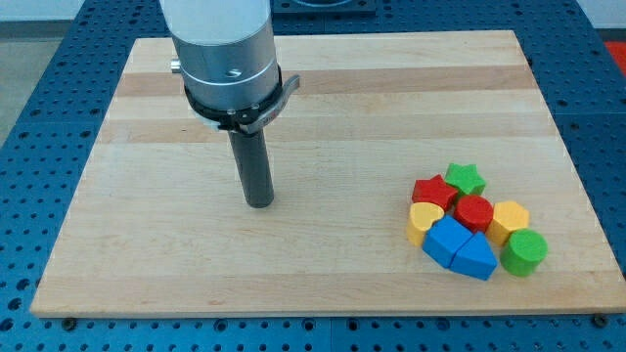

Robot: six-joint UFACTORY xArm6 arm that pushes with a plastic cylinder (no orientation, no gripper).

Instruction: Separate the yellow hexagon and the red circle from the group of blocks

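Observation:
The blocks lie in one tight group at the view's lower right. The yellow hexagon (510, 220) sits on the group's right side, touching the red circle (474, 212) at the group's centre. Around them lie a green star (466, 179), a red block of unclear shape (433, 192), a yellow heart (424, 222), a blue block (446, 241), a blue triangle-like block (476, 259) and a green circle (523, 252). My tip (259, 203) rests on the board well to the left of the group, touching no block.
The wooden board (323, 108) lies on a blue perforated table (29, 88). The arm's grey cylindrical end (225, 49) stands over the board just left of its centre.

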